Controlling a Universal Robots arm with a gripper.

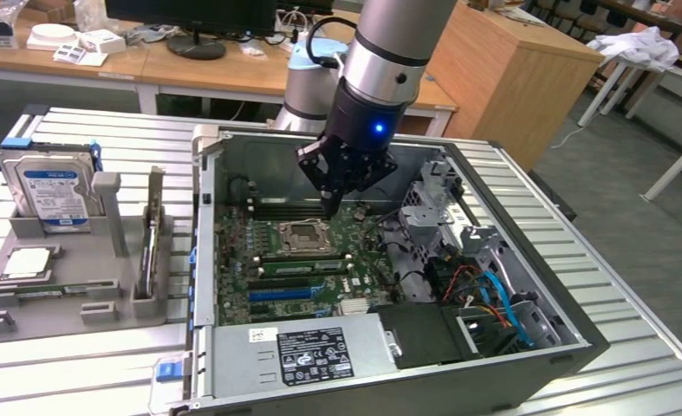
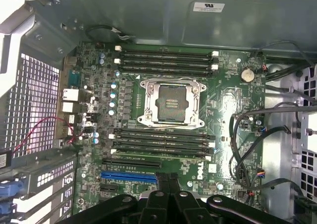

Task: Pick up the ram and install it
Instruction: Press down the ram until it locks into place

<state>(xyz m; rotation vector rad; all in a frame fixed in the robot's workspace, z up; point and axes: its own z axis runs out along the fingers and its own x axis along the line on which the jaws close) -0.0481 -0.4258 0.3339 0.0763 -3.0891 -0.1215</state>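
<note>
I've got the gripper (image 1: 333, 206) mid-frame over the motherboard (image 1: 306, 260) in the open PC case (image 1: 548, 347), fingers pinched fully together, holding nothing. RAM stick (image 1: 152, 230) sits in the holder at left.

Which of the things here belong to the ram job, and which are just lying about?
For the job:
- ram, lying in the grey tray
- gripper, shut, over the motherboard
- memory slots

Lying about:
- hard drive
- processor chip
- monitor stand
- white cloth
</note>
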